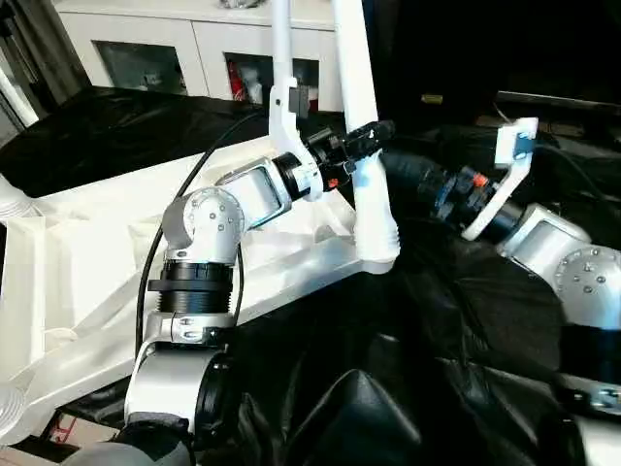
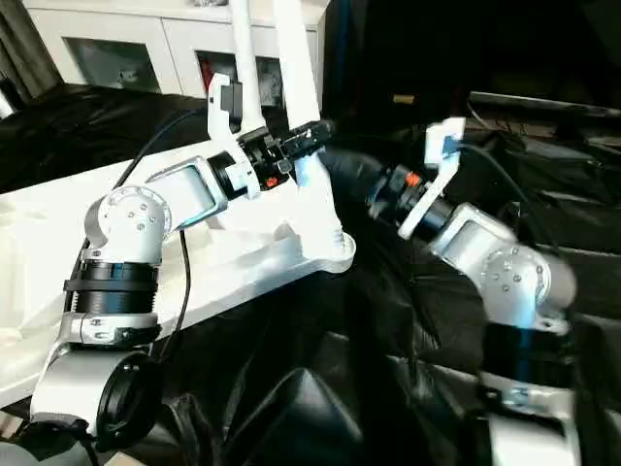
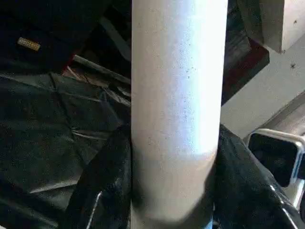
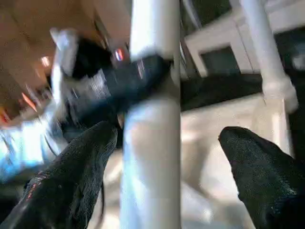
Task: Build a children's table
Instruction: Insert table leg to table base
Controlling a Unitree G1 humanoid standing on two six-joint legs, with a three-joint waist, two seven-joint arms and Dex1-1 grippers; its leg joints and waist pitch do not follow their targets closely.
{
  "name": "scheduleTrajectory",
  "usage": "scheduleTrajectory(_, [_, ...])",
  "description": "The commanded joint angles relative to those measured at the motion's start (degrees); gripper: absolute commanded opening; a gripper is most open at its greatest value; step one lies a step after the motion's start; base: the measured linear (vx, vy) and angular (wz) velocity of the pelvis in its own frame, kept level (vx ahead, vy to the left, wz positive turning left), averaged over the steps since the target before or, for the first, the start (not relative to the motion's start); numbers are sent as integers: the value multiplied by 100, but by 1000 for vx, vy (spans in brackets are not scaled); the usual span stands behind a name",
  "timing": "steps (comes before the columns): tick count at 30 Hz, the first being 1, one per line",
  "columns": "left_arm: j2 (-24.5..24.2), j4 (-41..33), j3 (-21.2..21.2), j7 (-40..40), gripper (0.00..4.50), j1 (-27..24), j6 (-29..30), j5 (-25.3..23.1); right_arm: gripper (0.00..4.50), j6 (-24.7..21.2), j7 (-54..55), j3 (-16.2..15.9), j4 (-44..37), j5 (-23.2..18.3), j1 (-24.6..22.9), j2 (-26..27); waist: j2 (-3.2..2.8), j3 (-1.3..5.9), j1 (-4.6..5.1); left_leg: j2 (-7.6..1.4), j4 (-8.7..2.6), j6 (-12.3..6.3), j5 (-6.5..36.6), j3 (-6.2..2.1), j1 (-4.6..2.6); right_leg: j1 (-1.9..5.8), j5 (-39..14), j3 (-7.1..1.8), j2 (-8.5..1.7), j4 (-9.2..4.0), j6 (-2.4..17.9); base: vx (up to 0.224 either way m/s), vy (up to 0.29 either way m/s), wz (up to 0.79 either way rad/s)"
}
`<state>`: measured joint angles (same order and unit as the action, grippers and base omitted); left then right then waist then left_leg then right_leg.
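Table top point(image 1: 87, 252) lies underside up on the black sheet point(image 1: 408, 369), ribs showing, with a socket point(image 1: 376, 254) at its near corner. A leg point(image 1: 361, 116) stands upright in that socket; a second leg point(image 1: 282, 49) rises behind it, further along the top.

Left gripper point(image 1: 374, 134) is clamped across the near leg above the socket, fingers half closed on the tube, apparently to hold it vertical while it seats. Right gripper point(image 4: 167, 157) sits on the far side of the leg from the left arm, its fingers point(image 4: 76, 181) spread wide either side of the tube, gripping nothing; judged ready to take or steady it.

Head views show the socket joint. The left wrist view shows the tube filling the grip. The right wrist view alone shows the gap at each right finger.
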<state>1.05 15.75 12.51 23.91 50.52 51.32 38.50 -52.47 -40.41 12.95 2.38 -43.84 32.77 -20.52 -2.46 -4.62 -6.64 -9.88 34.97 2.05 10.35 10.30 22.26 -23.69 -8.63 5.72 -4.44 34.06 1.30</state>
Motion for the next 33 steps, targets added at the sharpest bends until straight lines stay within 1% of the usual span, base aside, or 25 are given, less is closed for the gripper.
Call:
scheduleTrajectory(1, [-41, -185, -88, 62, 193, 122, 63, 32, 405, -124, -55, -141, -149, 89, -4, -62, 117, 572, -26, -251, -312, -428, 343, -102, -70, 392, -1558, -276, -424, -421, 863, 0, 0, 0])
scheduleTrajectory(3, [-77, -219, -149, 177, 193, 110, 77, 50, 405, -176, -92, -204, -142, 63, 7, -106, 120, 567, -25, -246, -316, -423, 376, -106, -66, 398, -1628, -268, -419, -429, 844, 0, 0, 0])
scheduleTrajectory(5, [-214, -412, -398, 647, 193, 32, 131, 119, 405, -299, -251, -379, -102, 38, 38, -230, 126, 564, -19, -254, -320, -415, 437, -104, -78, 386, -1729, -272, -418, -442, 804, 0, 0, 0])
scheduleTrajectory(6, [-214, -412, -398, 647, 193, 32, 131, 119, 405, -299, -251, -379, -102, 38, 38, -230, 124, 564, -22, -255, -323, -413, 437, -109, -84, 388, -1750, -273, -423, -440, 797, 0, 0, 0])
scheduleTrajectory(7, [-266, -484, -488, 821, 193, 4, 158, 151, 405, -324, -314, -442, -86, 38, 52, -273, 114, 568, -22, -263, -322, -408, 425, -109, -84, 386, -1722, -276, -420, -426, 807, 0, 0, 0])
scheduleTrajectory(8, [-317, -559, -564, 1012, 193, -22, 186, 207, 405, -361, -423, -513, -73, 25, 73, -334, 131, 568, -15, -268, -320, -413, 408, -106, -82, 381, -1673, -280, -416, -421, 819, 0, 0, 0])
scheduleTrajectory(9, [-317, -559, -564, 1012, 193, -22, 186, 207, 405, -361, -423, -513, -73, 25, 73, -334, 123, 572, -24, -266, -316, -411, 380, -108, -81, 388, -1625, -282, -424, -409, 846, 0, 0, 0])
scheduleTrajectory(10, [-478, -722, -768, 1552, 193, -93, 131, 290, 405, -439, -700, -641, -81, -32, 120, -468, 144, 568, -24, -257, -313, -435, 394, -102, -82, 387, -1647, -280, -427, -423, 863, 0, 0, 0])
scheduleTrajectory(11, [-478, -722, -768, 1552, 193, -93, 131, 290, 405, -439, -700, -641, -81, -32, 120, -468, 139, 575, -33, -260, -317, -441, 368, -110, -74, 404, -1637, -282, -435, -404, 875, 0, 0, 0])
scheduleTrajectory(12, [-556, -788, -867, 1775, 193, -125, 83, 297, 405, -475, -823, -694, -87, -58, 141, -527, 123, 567, -29, -270, -313, -441, 378, -105, -81, 379, -1620, -285, -425, -404, 891, 0, 0, 0])
scheduleTrajectory(13, [-634, -852, -941, 2019, 193, -154, 68, 341, 386, -512, -944, -746, -95, -84, 163, -583, 120, 565, -25, -277, -315, -432, 401, -106, -84, 378, -1635, -286, -427, -407, 893, 0, 0, 0])
scheduleTrajectory(14, [-634, -852, -941, 2019, 193, -154, 68, 341, 375, -512, -944, -746, -95, -84, 163, -583, 132, 565, -24, -273, -316, -435, 422, -103, -85, 381, -1660, -283, -427, -413, 891, 0, 0, 0])
scheduleTrajectory(15, [-667, -855, -933, 2126, 193, -137, 68, 381, 364, -547, -1108, -827, -127, -99, 175, -658, 120, 557, -24, -270, -315, -407, 465, -99, -87, 376, -1687, -285, -422, -408, 896, 0, 0, 0])
scheduleTrajectory(16, [-674, -819, -894, 2173, 193, -102, 71, 421, 364, -570, -1240, -896, -154, -112, 184, -713, 137, 559, -22, -269, -315, -389, 473, -97, -85, 387, -1702, -289, -424, -410, 882, 0, 0, 0])
scheduleTrajectory(17, [-681, -805, -861, 2237, 193, -75, 71, 468, 349, -586, -1374, -971, -211, -132, 174, -761, 132, 558, -27, -275, -318, -379, 472, -104, -88, 391, -1710, -287, -428, -406, 883, 0, 0, 0])
scheduleTrajectory(18, [-681, -805, -861, 2237, 193, -75, 71, 468, 349, -586, -1374, -971, -211, -132, 174, -761, 130, 557, -27, -276, -316, -373, 494, -101, -91, 385, -1740, -289, -429, -416, 883, 0, 0, 0])
scheduleTrajectory(22, [-707, -761, -833, 2344, 193, -43, -9, 464, 305, -592, -1546, -1114, -239, -165, 177, -810, 133, 560, -25, -275, -314, -361, 496, -105, -86, 386, -1781, -288, -429, -414, 873, 0, 0, 0])
scheduleTrajectory(23, [-707, -761, -833, 2344, 193, -43, -9, 464, 305, -592, -1546, -1114, -239, -165, 177, -810, 136, 561, -24, -273, -312, -356, 496, -105, -83, 388, -1783, -288, -429, -411, 867, 0, 0, 0])
scheduleTrajectory(26, [-723, -713, -853, 2383, 193, -52, -65, 426, 270, -569, -1543, -1157, -233, -155, 166, -767, 136, 563, -25, -271, -312, -339, 504, -105, -85, 387, -1836, -288, -430, -418, 839, 0, 0, 0])
scheduleTrajectory(27, [-732, -706, -867, 2395, 193, -61, -67, 419, 270, -504, -1478, -1149, -215, -107, 167, -715, 139, 562, -24, -268, -313, -337, 487, -105, -80, 382, -1838, -287, -426, -415, 824, 0, 0, 0])
scheduleTrajectory(29, [-738, -704, -877, 2404, 193, -68, -66, 416, 251, -456, -1435, -1143, -201, -72, 169, -683, 132, 569, -26, -275, -312, -324, 478, -106, -90, 376, -1819, -288, -428, -412, 833, 0, 0, 0])
scheduleTrajectory(30, [-728, -668, -864, 2284, 228, -52, -22, 385, 237, -403, -1317, -1117, -150, -14, 192, -615, 133, 566, -22, -276, -314, -327, 483, -108, -86, 379, -1794, -288, -424, -409, 846, 0, 0, 0])
scheduleTrajectory(31, [-720, -647, -860, 2226, 249, -45, -14, 362, 227, -377, -1255, -1103, -135, 11, 199, -580, 125, 563, -19, -276, -314, -313, 492, -108, -86, 371, -1782, -288, -424, -408, 852, 0, 0, 0])
scheduleTrajectory(32, [-676, -532, -840, 1922, 263, -4, -5, 225, 216, -252, -939, -1029, -80, 127, 227, -401, 127, 567, -9, -277, -312, -284, 482, -110, -79, 370, -1764, -288, -427, -402, 858, 0, 0, 0])
scheduleTrajectory(33, [-663, -498, -835, 1839, 265, 8, -8, 184, 208, -219, -854, -1009, -67, 158, 234, -353, 122, 565, 3, -273, -316, -248, 525, -112, -93, 363, -1845, -280, -426, -417, 838, 0, 0, 0])
